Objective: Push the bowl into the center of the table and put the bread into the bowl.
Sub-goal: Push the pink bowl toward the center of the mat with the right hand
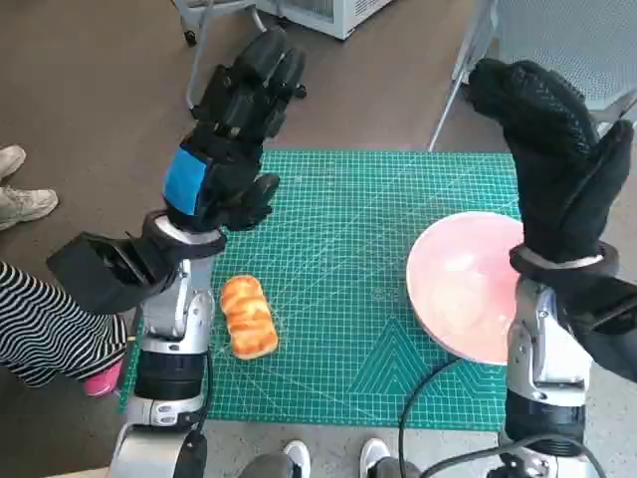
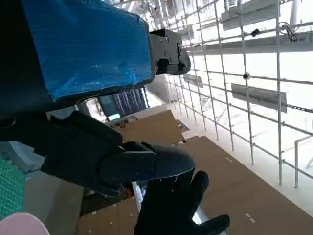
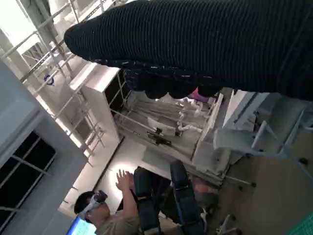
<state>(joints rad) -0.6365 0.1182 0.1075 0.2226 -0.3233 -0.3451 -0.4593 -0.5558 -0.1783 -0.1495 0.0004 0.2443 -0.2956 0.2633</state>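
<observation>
A pink bowl (image 1: 468, 284) sits at the right edge of the green cutting mat (image 1: 348, 249), partly hidden by my right forearm. A golden bread loaf (image 1: 247, 316) lies on the mat's near left part. My left hand (image 1: 234, 134) is raised high above the mat's far left, fingers extended and holding nothing. My right hand (image 1: 552, 149) in the black glove is raised above the bowl's far right side, fingers straight and empty. In the left wrist view a sliver of the bowl (image 2: 22, 224) shows beside the gloved right hand (image 2: 171, 208).
A person's striped trouser leg and shoes (image 1: 20, 194) are at the left of the table. A grey chair (image 1: 557, 40) stands at the far right and metal frame legs (image 1: 214, 20) at the far left. A person (image 3: 107, 215) sits in the right wrist view.
</observation>
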